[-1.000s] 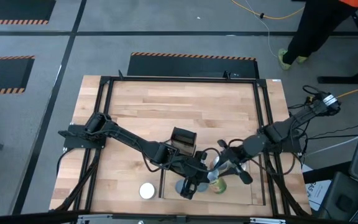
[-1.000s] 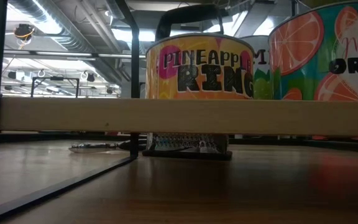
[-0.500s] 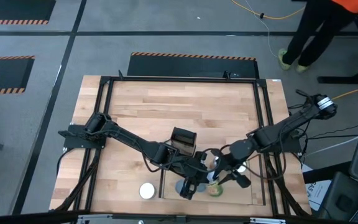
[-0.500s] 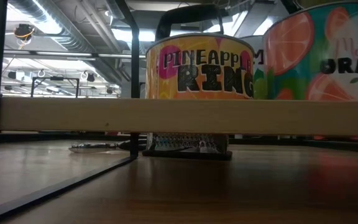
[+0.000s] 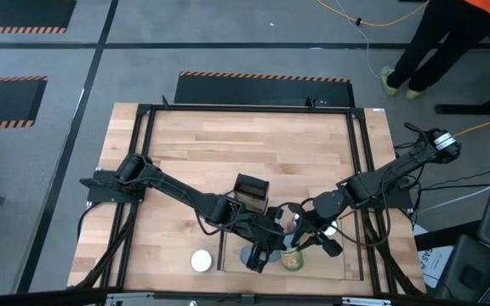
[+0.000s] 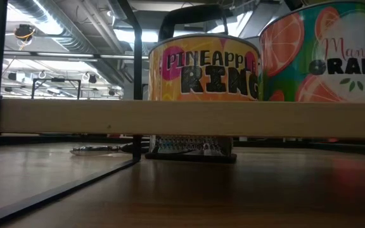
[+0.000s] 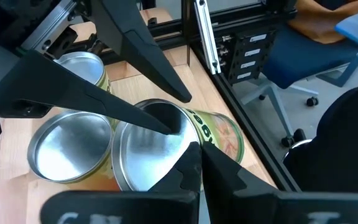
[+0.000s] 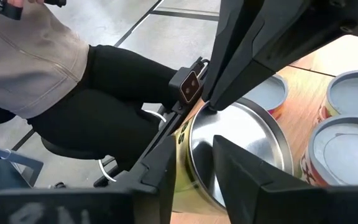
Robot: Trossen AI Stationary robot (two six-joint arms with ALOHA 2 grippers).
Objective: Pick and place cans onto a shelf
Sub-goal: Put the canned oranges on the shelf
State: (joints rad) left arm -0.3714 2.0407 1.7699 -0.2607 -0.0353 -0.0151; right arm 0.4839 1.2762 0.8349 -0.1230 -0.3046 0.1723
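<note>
Orange can (image 6: pixel 203 68) reads "PINEAPPLE RING"; neighbour (image 6: pixel 322 54) "ORANG".

two dark, slender jointed arms trailing black cables, each tool (image 8: pixel 191 168) ending in flat black fingers.

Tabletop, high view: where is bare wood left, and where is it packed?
Free: the wide stretch between the table's far frame rail and the black box. Crowded: the near edge, where both grippers and cans cluster on the shelf.
</note>
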